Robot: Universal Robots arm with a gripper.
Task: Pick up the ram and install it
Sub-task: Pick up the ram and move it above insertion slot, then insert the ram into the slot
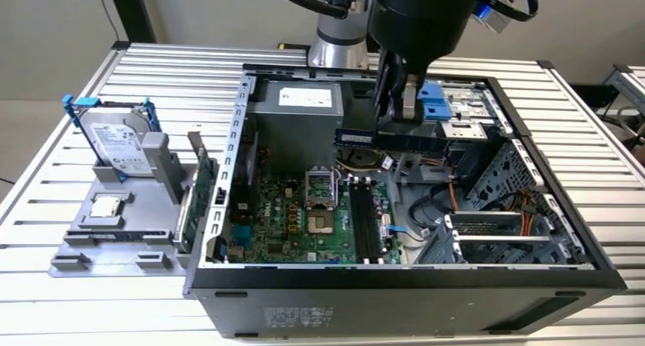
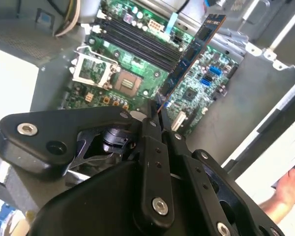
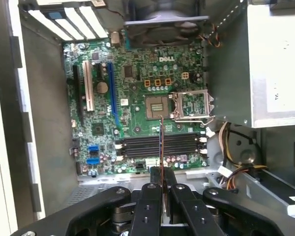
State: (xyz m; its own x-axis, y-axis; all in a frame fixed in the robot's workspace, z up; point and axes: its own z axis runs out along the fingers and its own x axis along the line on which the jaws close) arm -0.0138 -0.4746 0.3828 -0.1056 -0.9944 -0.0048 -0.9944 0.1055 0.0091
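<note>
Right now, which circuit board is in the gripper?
The ram, the thin narrow stick clamped in the gripper above the open case. The taller expansion card stands in the grey holder outside.

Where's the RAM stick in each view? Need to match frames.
Exterior view: RAM stick level in the air over the open computer case.
Second wrist view: slanted blue strip past the memory slots' end.
First wrist view: edge-on thin line crossing the memory slots.
Shared landmark: empty CPU socket.
</note>
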